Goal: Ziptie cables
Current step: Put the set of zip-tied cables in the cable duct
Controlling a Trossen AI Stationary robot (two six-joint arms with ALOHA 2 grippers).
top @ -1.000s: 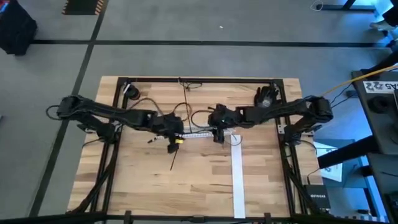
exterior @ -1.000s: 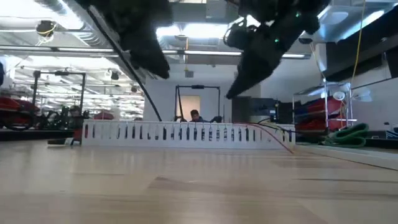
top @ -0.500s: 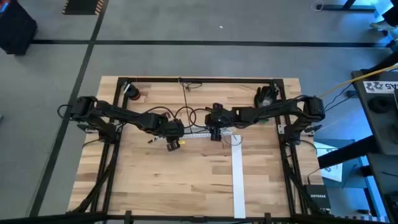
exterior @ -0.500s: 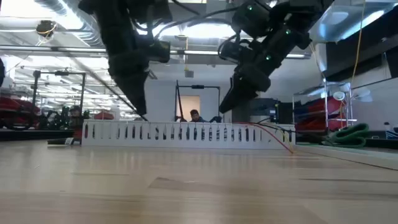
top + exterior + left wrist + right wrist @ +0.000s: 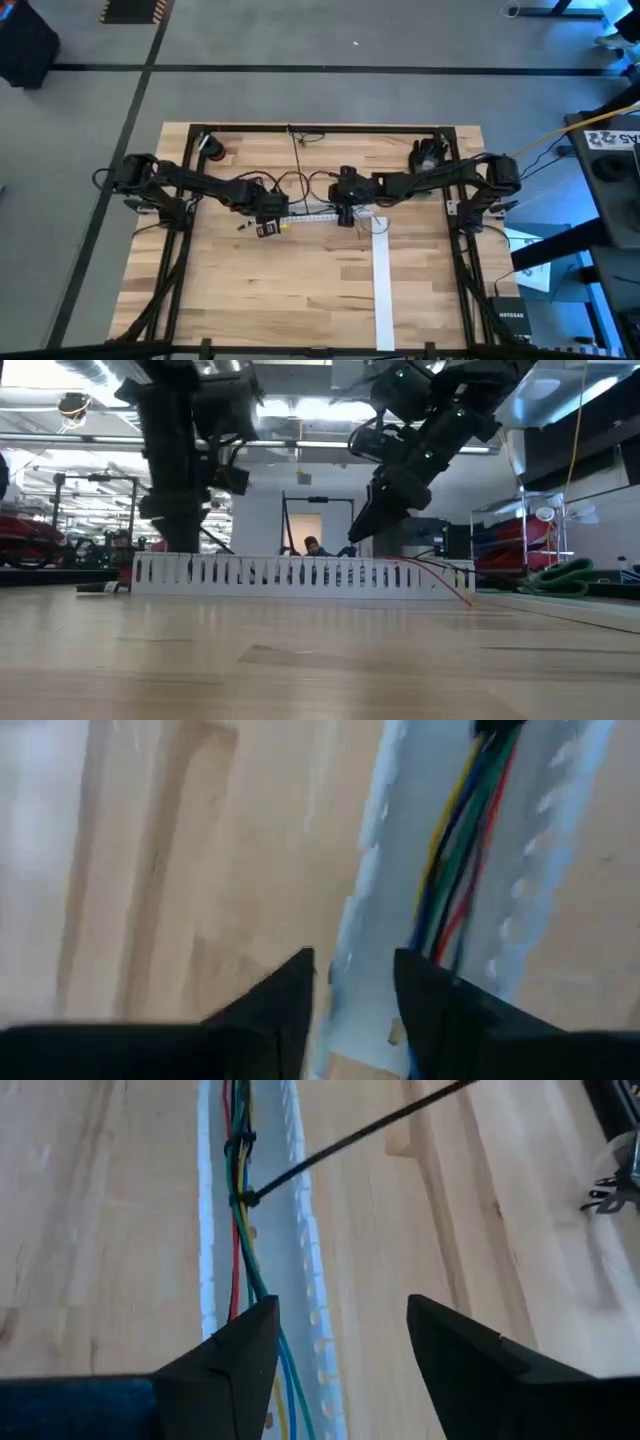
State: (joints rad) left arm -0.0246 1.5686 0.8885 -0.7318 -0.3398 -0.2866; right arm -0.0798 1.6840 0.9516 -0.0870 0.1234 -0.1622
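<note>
Both arms reached inward from the worktop's left and right edges and met near its middle, toward the far edge. The left end effector (image 5: 268,222) pointed down, its fingers (image 5: 275,1010) slightly parted. The right end effector (image 5: 345,213) hung close by, fingers (image 5: 235,1350) spread wide.

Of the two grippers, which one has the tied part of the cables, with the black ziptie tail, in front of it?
The right gripper. Its wrist view shows the black ziptie cinched around the cables in the white slotted duct; the left gripper sees only loose parallel wires.
</note>
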